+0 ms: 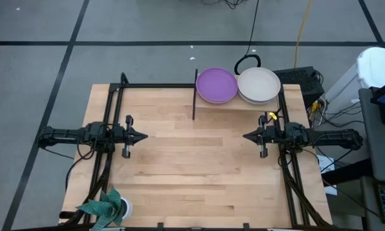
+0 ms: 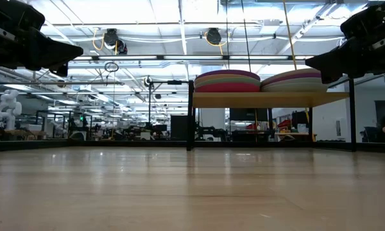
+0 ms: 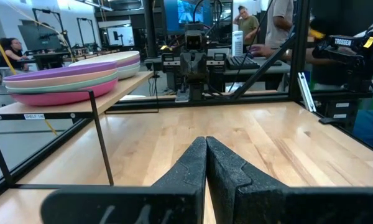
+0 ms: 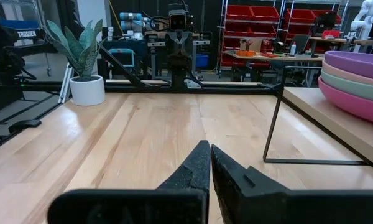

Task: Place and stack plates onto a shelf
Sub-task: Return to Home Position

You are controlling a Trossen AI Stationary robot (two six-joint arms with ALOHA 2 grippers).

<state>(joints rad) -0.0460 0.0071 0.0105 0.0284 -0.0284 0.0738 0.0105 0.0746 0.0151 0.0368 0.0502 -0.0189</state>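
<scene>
From above, the left gripper (image 1: 143,135) and right gripper (image 1: 246,136) point at each other across the tabletop (image 1: 192,167), well apart from the purple-topped plate stack (image 1: 216,85) and the beige-topped plate stack (image 1: 258,84) beside it. At table height, both matte stacks sit level on the shelf (image 2: 263,99). Each wrist view shows jaws pressed together, holding nothing. I'd judge this the homing step, which needs only parking and no grasp.

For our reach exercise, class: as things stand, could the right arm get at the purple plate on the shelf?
Probably yes: the purple plate tops its stack on the shelf, uncovered, and bare table lies between it and the right gripper, whose shut fingers must open first.
</scene>
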